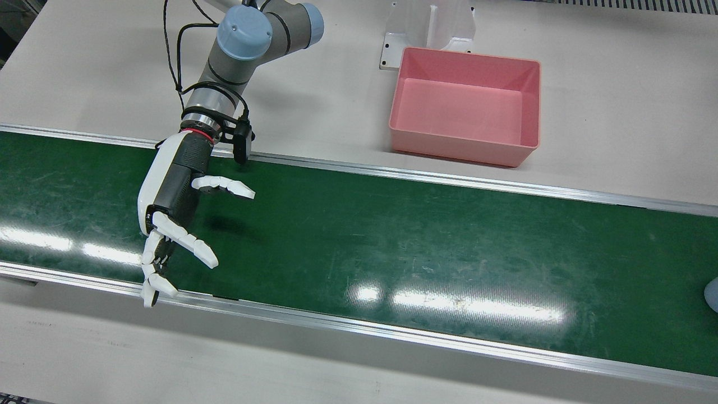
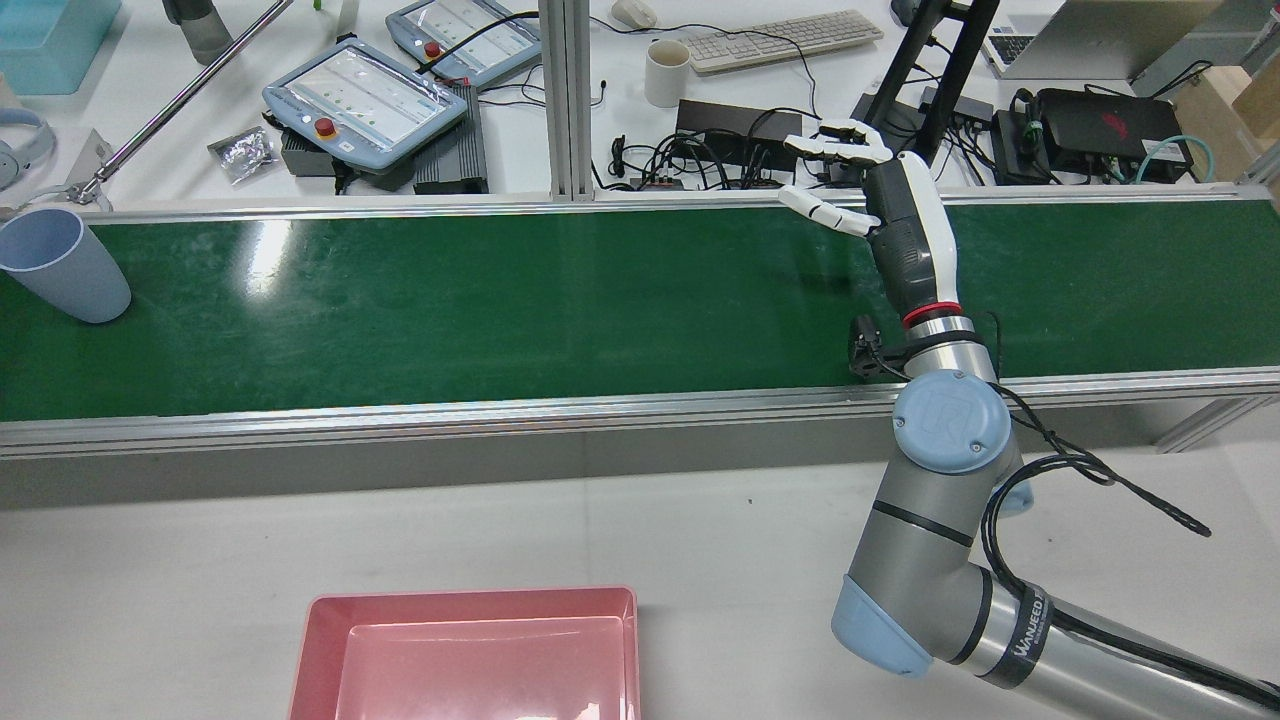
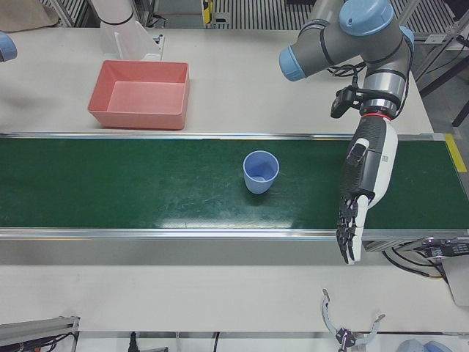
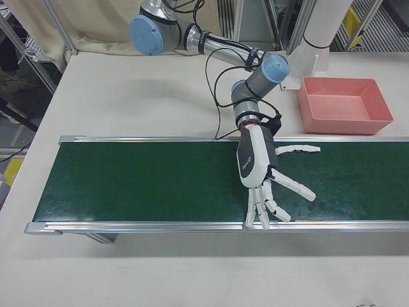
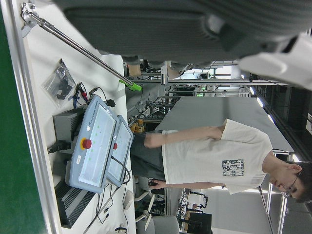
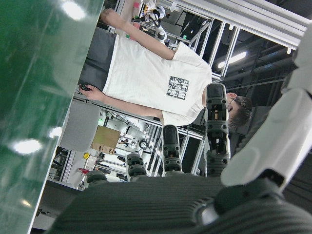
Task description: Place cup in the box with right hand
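Note:
A pale blue cup (image 3: 260, 172) stands upright on the green belt (image 1: 392, 235); it shows at the far left in the rear view (image 2: 62, 265) and as a sliver at the right edge of the front view (image 1: 712, 294). The pink box (image 1: 465, 56) (image 2: 470, 598) (image 3: 139, 110) (image 4: 345, 121) sits on the white table beside the belt and holds nothing. My right hand (image 1: 174, 207) (image 2: 900, 225) (image 4: 259, 173) hovers over the belt, open with fingers spread, far from the cup. My left hand (image 3: 359, 191) hangs open over the belt on the cup's other side, apart from it.
Aluminium rails (image 1: 449, 179) edge the belt on both sides. A white mount (image 1: 426, 28) stands right behind the box. Beyond the belt lie teach pendants (image 2: 365, 95), a keyboard (image 2: 785, 38), a mug (image 2: 667, 72) and cables. A person (image 5: 209, 156) stands across the belt.

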Robot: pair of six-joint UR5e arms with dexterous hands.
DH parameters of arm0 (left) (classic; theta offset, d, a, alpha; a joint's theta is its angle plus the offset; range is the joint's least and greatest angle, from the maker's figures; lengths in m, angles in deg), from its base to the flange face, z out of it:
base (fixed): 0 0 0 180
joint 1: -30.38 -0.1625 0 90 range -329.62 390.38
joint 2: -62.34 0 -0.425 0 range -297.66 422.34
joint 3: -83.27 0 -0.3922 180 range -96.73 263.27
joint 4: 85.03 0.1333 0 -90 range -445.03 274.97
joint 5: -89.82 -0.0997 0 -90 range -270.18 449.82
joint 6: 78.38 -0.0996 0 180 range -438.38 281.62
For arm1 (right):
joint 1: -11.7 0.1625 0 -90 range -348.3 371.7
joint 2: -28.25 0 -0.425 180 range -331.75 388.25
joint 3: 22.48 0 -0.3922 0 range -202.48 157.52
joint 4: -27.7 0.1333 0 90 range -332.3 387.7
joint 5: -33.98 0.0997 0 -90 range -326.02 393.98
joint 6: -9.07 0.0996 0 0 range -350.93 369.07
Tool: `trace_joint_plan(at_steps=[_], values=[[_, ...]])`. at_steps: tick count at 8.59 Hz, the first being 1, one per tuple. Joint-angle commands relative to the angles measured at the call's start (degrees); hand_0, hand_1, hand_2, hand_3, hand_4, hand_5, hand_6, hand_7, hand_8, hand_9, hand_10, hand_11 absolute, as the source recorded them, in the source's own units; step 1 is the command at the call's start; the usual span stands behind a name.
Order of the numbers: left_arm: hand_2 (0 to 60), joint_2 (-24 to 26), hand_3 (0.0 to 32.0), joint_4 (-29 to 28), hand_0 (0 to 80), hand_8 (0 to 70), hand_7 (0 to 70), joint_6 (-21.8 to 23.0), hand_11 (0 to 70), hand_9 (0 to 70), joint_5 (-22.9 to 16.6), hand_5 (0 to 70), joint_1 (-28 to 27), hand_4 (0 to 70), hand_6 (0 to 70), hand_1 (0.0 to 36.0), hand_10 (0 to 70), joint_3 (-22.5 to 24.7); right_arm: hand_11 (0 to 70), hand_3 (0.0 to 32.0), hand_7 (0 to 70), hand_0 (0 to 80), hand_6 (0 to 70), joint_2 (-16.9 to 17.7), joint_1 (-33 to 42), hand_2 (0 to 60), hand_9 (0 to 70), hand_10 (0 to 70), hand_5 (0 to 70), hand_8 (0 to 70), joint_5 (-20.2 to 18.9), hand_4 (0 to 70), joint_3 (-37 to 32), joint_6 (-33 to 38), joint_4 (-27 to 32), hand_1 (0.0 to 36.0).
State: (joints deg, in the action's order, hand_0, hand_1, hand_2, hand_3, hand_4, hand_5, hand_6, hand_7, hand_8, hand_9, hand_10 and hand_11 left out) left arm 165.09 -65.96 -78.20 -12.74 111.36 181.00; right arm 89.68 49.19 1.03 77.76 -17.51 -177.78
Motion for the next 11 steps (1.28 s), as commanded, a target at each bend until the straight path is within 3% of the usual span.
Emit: trace_joint_plan(at_steps=[1, 2, 4, 6, 7, 8, 9, 10, 11], values=[[0.0, 0.00, 0.0, 0.00, 0.0, 0.0, 0.0, 0.00, 0.0, 0.0, 0.00, 0.0, -0.02, 0.0, 0.0, 0.0, 0.0, 0.00, 0.0, 0.0, 46.3, 38.6, 7.1, 0.18, 0.04, 17.9, 17.0, 0.0, 0.0, 5.1, -0.18, 70.0, 0.74, 0.04, -0.01, 5.6], [0.0, 0.00, 0.0, 0.00, 0.0, 0.0, 0.0, 0.00, 0.0, 0.0, 0.00, 0.0, 0.06, 0.0, 0.0, 0.0, 0.0, 0.00, 0.0, 0.0, 50.2, 38.1, 8.3, 1.14, 0.38, 18.7, 16.6, 0.0, 0.0, 4.5, -0.19, 70.0, 2.31, 0.12, -0.10, 5.2], [0.0, 0.00, 0.0, 0.00, 0.0, 0.0, 0.0, 0.00, 0.0, 0.0, 0.00, 0.0, -0.02, 0.0, 0.0, 0.0, 0.0, 0.00, 0.0, 0.0, 47.2, 28.7, 7.7, 6.66, 1.17, 20.5, 15.1, 0.0, 0.0, 3.7, -0.36, 70.0, 4.70, 1.43, -0.01, 3.7], [0.0, 0.00, 0.0, 0.00, 0.0, 0.0, 0.0, 0.00, 0.0, 0.0, 0.00, 0.0, -0.02, 0.0, 0.0, 0.0, 0.0, 0.00, 0.0, 0.0, 47.3, 0.0, 7.5, 8.96, 3.53, 25.0, 14.7, 0.0, 0.0, 3.2, -3.15, 66.2, 4.79, 2.50, -0.10, 0.0], [0.0, 0.00, 0.0, 0.00, 0.0, 0.0, 0.0, 0.00, 0.0, 0.0, 0.00, 0.0, 0.06, 0.0, 0.0, 0.0, 0.0, 0.00, 0.0, 0.0, 46.9, 2.0, 7.8, 9.32, 5.29, 27.7, 15.0, 0.0, 0.0, 3.5, -4.31, 63.4, 4.88, 2.50, -0.10, 0.7], [0.0, 0.00, 0.0, 0.00, 0.0, 0.0, 0.0, 0.00, 0.0, 0.0, 0.00, 0.0, 0.06, 0.0, 0.0, 0.0, 0.0, 0.00, 0.0, 0.0, 46.1, 15.2, 7.8, 10.37, 5.83, 22.3, 14.9, 0.0, 0.0, 3.7, -4.58, 62.6, 6.36, 2.58, -0.10, 1.6], [0.0, 0.00, 0.0, 0.00, 0.0, 0.0, 0.0, 0.00, 0.0, 0.0, 0.00, 0.0, 0.06, 0.0, 0.0, 0.0, 0.0, 0.00, 0.0, 0.0, 43.2, 32.6, 7.1, 11.51, 6.10, 21.7, 14.4, 0.3, 0.0, 3.7, -4.58, 58.1, 7.42, 2.58, -0.01, 5.8], [0.0, 0.00, 0.0, 0.00, 0.0, 0.0, 0.0, 0.00, 0.0, 0.0, 0.00, 0.0, -0.02, 0.0, 0.0, 0.0, 0.0, 0.00, 1.8, 0.0, 43.7, 41.4, 7.7, 12.04, 6.36, 22.0, 14.9, 1.7, 0.0, 4.2, -4.58, 64.3, 7.43, 2.58, -0.01, 8.9], [0.0, 0.00, 0.0, 0.00, 0.0, 0.0, 0.0, 0.00, 0.0, 0.0, 0.00, 0.0, 0.06, 0.0, 0.0, 0.0, 0.0, 0.00, 3.4, 0.0, 45.5, 43.1, 8.6, 12.05, 6.28, 25.4, 15.5, 2.8, 0.0, 4.6, -4.58, 70.0, 7.25, 2.50, -0.01, 10.3]])
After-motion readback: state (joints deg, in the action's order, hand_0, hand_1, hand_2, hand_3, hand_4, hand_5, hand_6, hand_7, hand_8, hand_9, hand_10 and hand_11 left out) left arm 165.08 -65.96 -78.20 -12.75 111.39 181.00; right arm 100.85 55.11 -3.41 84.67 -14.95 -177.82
